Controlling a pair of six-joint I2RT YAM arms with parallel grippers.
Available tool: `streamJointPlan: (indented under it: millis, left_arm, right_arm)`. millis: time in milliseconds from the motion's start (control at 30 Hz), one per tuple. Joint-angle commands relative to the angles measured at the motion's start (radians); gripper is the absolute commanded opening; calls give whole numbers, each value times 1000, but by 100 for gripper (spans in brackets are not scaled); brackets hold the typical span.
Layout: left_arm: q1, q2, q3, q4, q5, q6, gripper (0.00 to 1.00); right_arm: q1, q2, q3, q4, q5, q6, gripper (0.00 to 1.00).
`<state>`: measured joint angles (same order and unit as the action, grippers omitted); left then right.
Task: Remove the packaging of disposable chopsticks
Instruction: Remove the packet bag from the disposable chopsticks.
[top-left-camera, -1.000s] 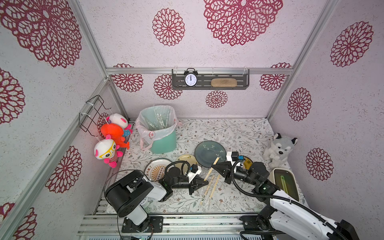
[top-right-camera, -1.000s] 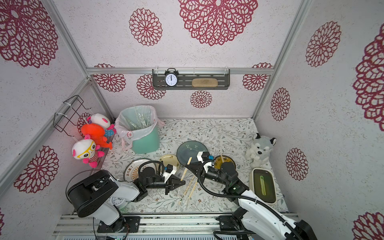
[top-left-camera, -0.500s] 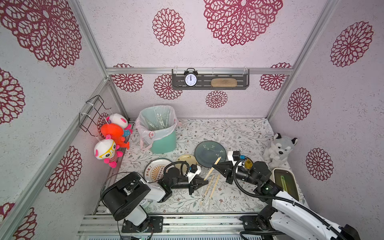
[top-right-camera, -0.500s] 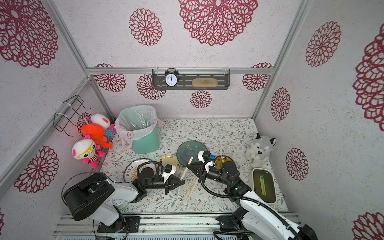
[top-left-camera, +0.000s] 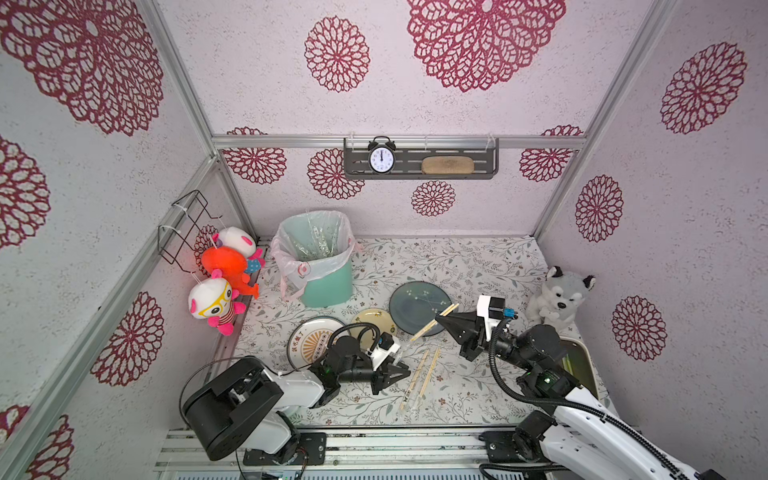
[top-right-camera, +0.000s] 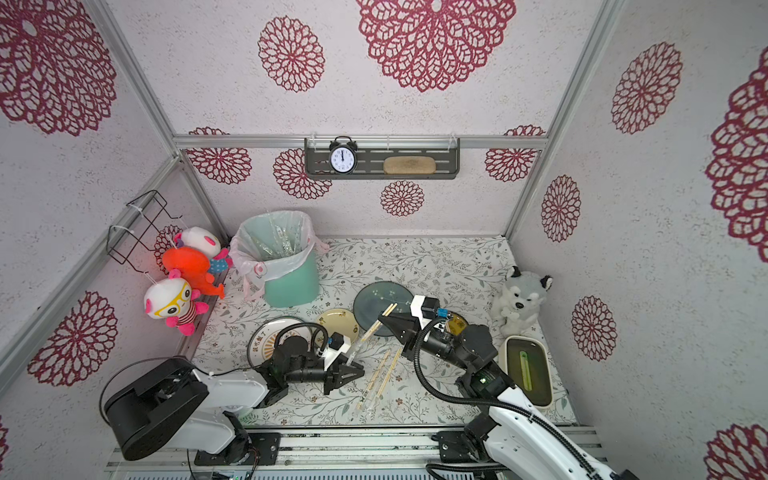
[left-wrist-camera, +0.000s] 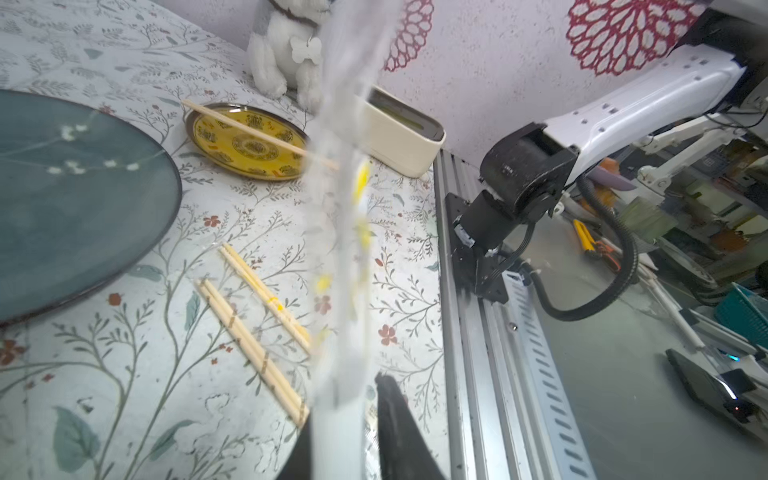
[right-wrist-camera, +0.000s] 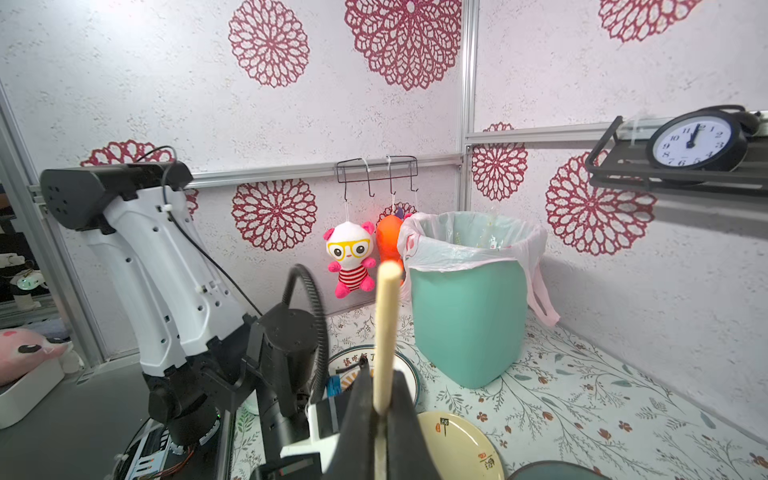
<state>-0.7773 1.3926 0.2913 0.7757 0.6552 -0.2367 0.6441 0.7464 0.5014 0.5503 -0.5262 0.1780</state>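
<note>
Since a second ago my right gripper (top-left-camera: 437, 321) has pulled up and back toward the dark plate (top-left-camera: 415, 297), right of centre in both top views, and the left gripper (top-left-camera: 395, 376) has begun loosening. I have the right gripper clamped on one pair of disposable chopsticks (top-left-camera: 449, 310), the stick standing straight up between its jaws at the bottom centre of the right wrist view. Lower centre of a top view, the left gripper sits low over the floral table (top-left-camera: 478, 266). The clear packaging sleeve (left-wrist-camera: 338, 270) runs blurred through the middle of the left wrist view, between its slightly parted jaws, and I cannot tell whether they pinch it. Two more pairs (top-left-camera: 428, 374) lie side by side on the table just right of the left gripper, a fourth pair (left-wrist-camera: 257, 133) across the yellow plate (left-wrist-camera: 249, 162). Clear sleeves (top-left-camera: 313, 241) stand in the lined green bin (top-left-camera: 328, 289), upper left of the plates.
</note>
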Motion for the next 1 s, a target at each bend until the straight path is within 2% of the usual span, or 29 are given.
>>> streamJointPlan:
  millis: [0,67,133,233,433,467,500,667,800,867,967]
  left_arm:
    - [-2,-117,41,-159,-31,50,30]
    - [-1,-188,32,-216,-93,65,51]
    - [3,-282,20,-289,-176,87,62]
    - [7,-390,-13,-312,-298,79,63]
    - [7,-443,33,-363,-343,78,72]
    - [9,-457,39,-369,-365,81,92]
    - [10,-467,42,-369,-370,88,98]
    - [10,-413,112,-402,-301,115,98]
    - [7,-302,176,-452,-247,138,100]
    - [4,-256,185,-444,-200,152,96]
    - [3,-219,183,-415,-98,159,84]
  right_arm:
    - [-1,14,-18,47,11,8,0]
    - [-1,-8,-27,40,19,10,0]
    - [-3,-34,-30,12,41,-1,0]
    - [-4,-60,-35,-5,61,-3,0]
    - [-4,-50,-23,-10,28,13,0]
    - [-4,-48,-21,-12,26,13,0]
    - [-5,-47,-20,-11,19,14,0]
    - [-4,-42,-17,-17,13,7,0]
    - [-4,-29,-18,-10,13,7,0]
    - [-4,-22,-15,-16,15,4,0]
    - [-6,-21,-18,-16,27,-2,0]
